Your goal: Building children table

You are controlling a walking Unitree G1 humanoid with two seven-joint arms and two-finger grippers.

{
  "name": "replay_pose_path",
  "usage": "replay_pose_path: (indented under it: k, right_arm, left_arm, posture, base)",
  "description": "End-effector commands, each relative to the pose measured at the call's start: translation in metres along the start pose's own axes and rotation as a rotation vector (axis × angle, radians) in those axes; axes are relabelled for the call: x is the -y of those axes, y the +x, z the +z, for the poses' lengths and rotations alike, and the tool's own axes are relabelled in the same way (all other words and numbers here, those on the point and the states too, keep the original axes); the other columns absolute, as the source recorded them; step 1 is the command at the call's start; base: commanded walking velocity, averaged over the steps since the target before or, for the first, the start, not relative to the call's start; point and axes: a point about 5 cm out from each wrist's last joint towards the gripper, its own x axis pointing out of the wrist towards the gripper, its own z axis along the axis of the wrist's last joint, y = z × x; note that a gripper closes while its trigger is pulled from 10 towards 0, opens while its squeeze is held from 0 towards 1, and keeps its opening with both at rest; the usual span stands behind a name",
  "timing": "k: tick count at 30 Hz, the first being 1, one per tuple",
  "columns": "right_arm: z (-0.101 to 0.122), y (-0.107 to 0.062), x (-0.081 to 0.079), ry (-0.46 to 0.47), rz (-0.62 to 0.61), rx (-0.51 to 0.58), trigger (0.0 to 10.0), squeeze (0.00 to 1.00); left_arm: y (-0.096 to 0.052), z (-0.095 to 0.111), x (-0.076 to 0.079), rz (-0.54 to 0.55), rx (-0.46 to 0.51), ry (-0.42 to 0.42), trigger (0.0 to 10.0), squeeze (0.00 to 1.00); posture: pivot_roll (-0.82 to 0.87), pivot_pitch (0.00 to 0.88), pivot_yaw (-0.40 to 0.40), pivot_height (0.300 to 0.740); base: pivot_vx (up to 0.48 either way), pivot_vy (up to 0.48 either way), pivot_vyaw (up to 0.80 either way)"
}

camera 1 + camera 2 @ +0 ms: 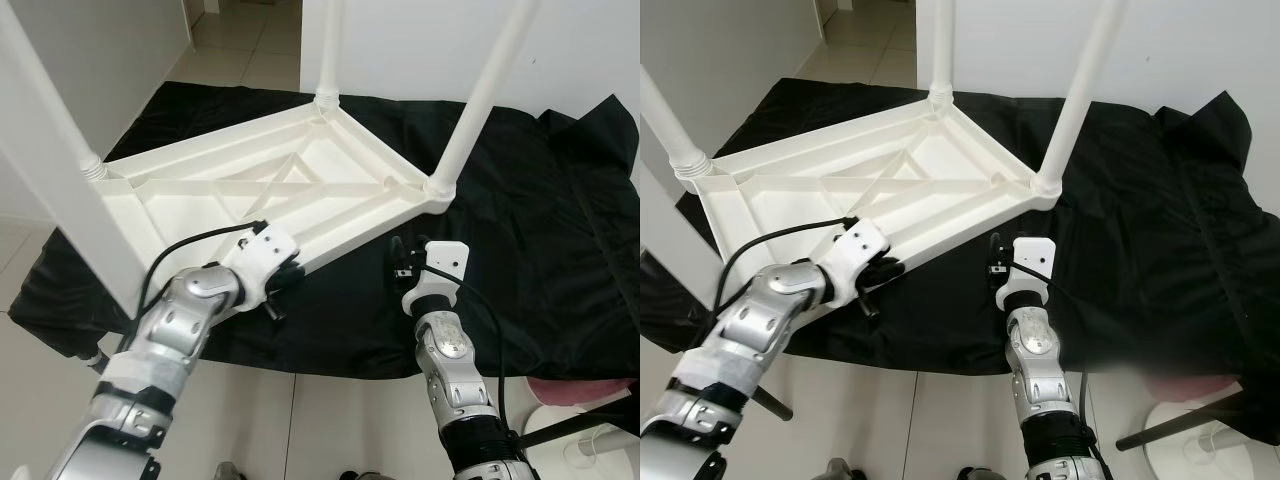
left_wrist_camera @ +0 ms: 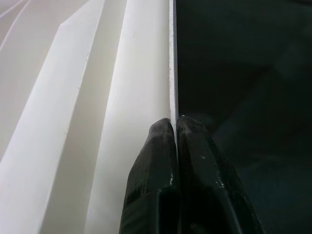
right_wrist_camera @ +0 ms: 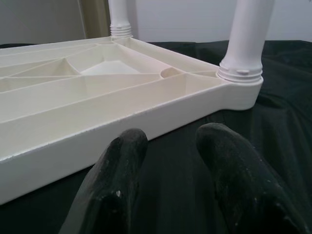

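In the left eye view a white plastic table top [image 1: 290, 190] lies upside down across the middle of the frame on a black cloth [image 1: 560, 220] spread over a raised table, with white legs [image 1: 485, 95] standing up from its corners toward the top edge. The left gripper [image 1: 283, 282] sits at lower centre-left against the table top's near rim, while the right gripper [image 1: 402, 258] hovers lower centre-right over the cloth, just beside that rim and below the right-hand leg. A pink object [image 1: 580, 388] shows at the lower right corner. The right eye view gives the same layout, with pale floor tiles [image 1: 855, 35] at the upper left beyond the cloth. In the left wrist view the two black fingers [image 2: 153, 170] rise from the bottom centre pressed together, pinching the thin white edge of the table top that runs up the middle of the frame, dark cloth to the right. In the right wrist view the fingers [image 3: 122, 170] are spread apart in the lower half, holding nothing, pointing at the rim of the table top; a screwed-in leg stands at the upper right.
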Motion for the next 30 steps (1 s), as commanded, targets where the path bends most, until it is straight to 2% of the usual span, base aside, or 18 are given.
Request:
replay_pose_path:
  k: [1, 5, 6, 7, 9, 14, 15, 23, 24, 30]
  right_arm:
    - [-0.001, -0.001, 0.001, 0.003, -0.01, 0.001, 10.0, 0.0]
    - [-0.001, -0.002, 0.001, 0.003, -0.015, 0.001, 10.0, 0.0]
    - [-0.001, -0.002, 0.001, 0.002, -0.016, 0.001, 10.0, 0.0]
    - [-0.001, -0.002, 0.002, 0.001, -0.016, 0.0, 10.0, 0.0]
    - [-0.001, -0.002, 0.002, 0.0, -0.016, 0.0, 10.0, 0.0]
    - [-0.001, -0.002, 0.002, -0.002, -0.015, 0.001, 10.0, 0.0]
    - [-0.001, -0.002, 0.001, -0.002, -0.014, 0.001, 10.0, 0.0]
    - [-0.002, -0.003, 0.0, -0.005, -0.006, -0.001, 10.0, 0.0]
    - [-0.002, -0.003, -0.001, -0.007, -0.003, -0.002, 10.0, 0.0]
    - [-0.002, -0.002, 0.0, -0.01, -0.002, -0.003, 10.0, 0.0]
  left_arm:
    - [0.006, 0.013, 0.005, -0.009, 0.082, 0.032, 10.0, 0.0]
    - [0.006, 0.015, 0.009, -0.043, 0.107, 0.025, 10.0, 0.0]
    - [0.005, 0.014, 0.01, -0.058, 0.109, -0.008, 10.0, 0.09]
    - [0.004, 0.013, 0.011, -0.064, 0.124, -0.049, 10.0, 1.0]
    - [0.003, 0.012, 0.011, -0.068, 0.135, -0.078, 10.0, 1.0]
    - [0.001, 0.017, 0.007, 0.023, 0.179, -0.049, 10.0, 1.0]
    - [-0.001, 0.017, 0.005, 0.05, 0.19, -0.049, 10.0, 0.0]
    - [-0.009, 0.022, 0.004, 0.115, 0.258, -0.062, 10.0, 0.0]
    - [-0.015, 0.023, 0.006, 0.133, 0.301, -0.058, 10.0, 0.0]
    - [-0.031, 0.022, 0.016, 0.167, 0.361, -0.093, 10.0, 0.0]
  posture:
    - [-0.02, 0.097, -0.012, 0.74]
    - [-0.02, 0.099, -0.009, 0.74]
    - [-0.02, 0.102, -0.011, 0.74]
    - [-0.02, 0.103, -0.012, 0.74]
    - [-0.02, 0.103, -0.012, 0.74]
    - [-0.02, 0.105, -0.017, 0.74]
    - [-0.01, 0.105, -0.018, 0.74]
    - [-0.01, 0.107, -0.026, 0.74]
    - [-0.01, 0.109, -0.028, 0.74]
    - [0.01, 0.114, -0.037, 0.74]
  base:
    - [0.0, 0.0, 0.0]
    - [0.0, 0.0, 0.0]
    - [0.0, 0.0, 0.0]
    - [0.0, 0.0, 0.0]
    - [0.0, 0.0, 0.0]
    - [0.0, 0.0, 0.0]
    - [0.0, 0.0, 0.0]
    - [0.0, 0.0, 0.0]
    - [0.0, 0.0, 0.0]
    - [0.0, 0.0, 0.0]
